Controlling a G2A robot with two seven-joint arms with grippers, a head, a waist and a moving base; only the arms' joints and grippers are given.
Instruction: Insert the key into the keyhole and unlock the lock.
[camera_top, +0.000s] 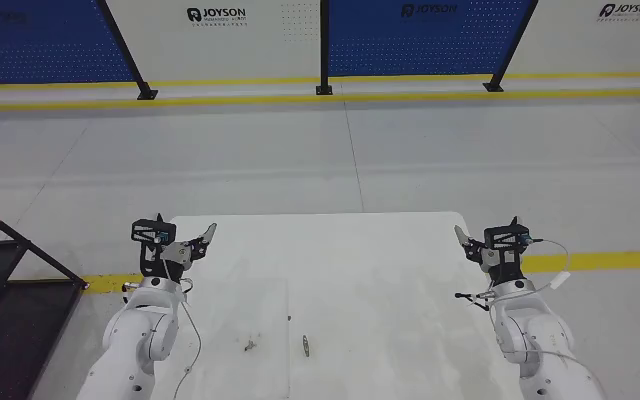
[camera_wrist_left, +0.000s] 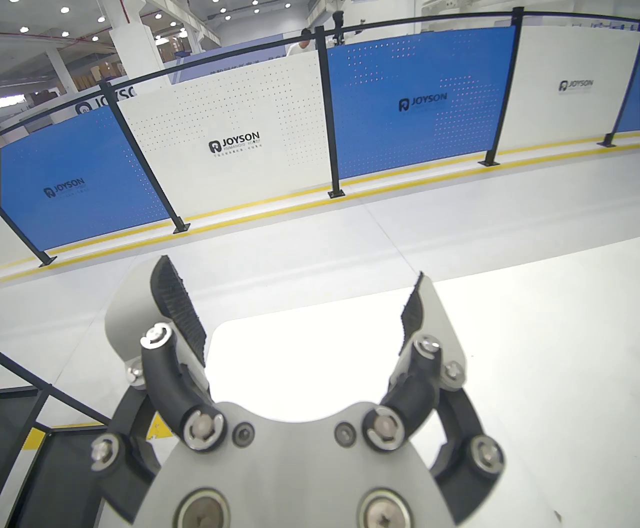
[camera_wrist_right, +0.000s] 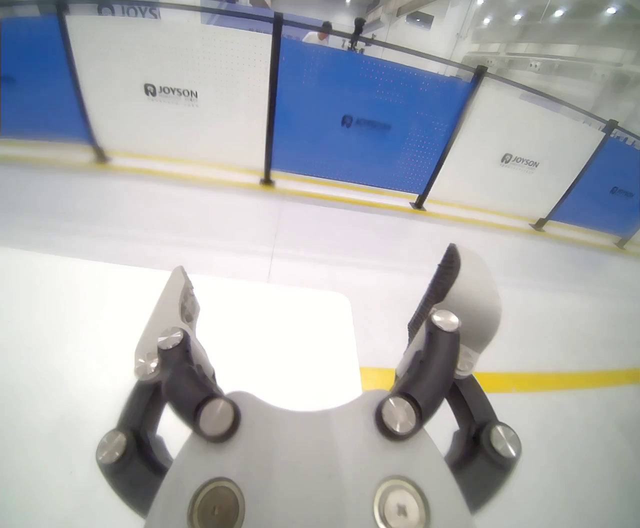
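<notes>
Metal, in two small bits, lies flat on the white bench (camera_top: 380, 280): a slim metal piece (camera_top: 305, 346) and, near it, a knobbly metal piece (camera_top: 248, 345). Going by the task these should be the key and the lock, but they are too small to tell which is which. Both sit well apart from either end effector, back toward the robot's side of the bench and closer to the left arm than to the right. The left end effector (camera_top: 203, 240) hangs over the far left corner, spread wide and holding nothing, its ribbed pads (camera_wrist_left: 180, 305) splayed out. The right end effector (camera_top: 468, 245) is over the far right corner, likewise wide and empty, one dark pad (camera_wrist_right: 440, 280) showing edge-on. This looks like a ready pose: arms parked at the corners keep the middle of the bench unobstructed from above, and spread fingers are set for a first grasp. No step of the task has begun. The slim piece lying flat will probably need a careful low pinch.
</notes>
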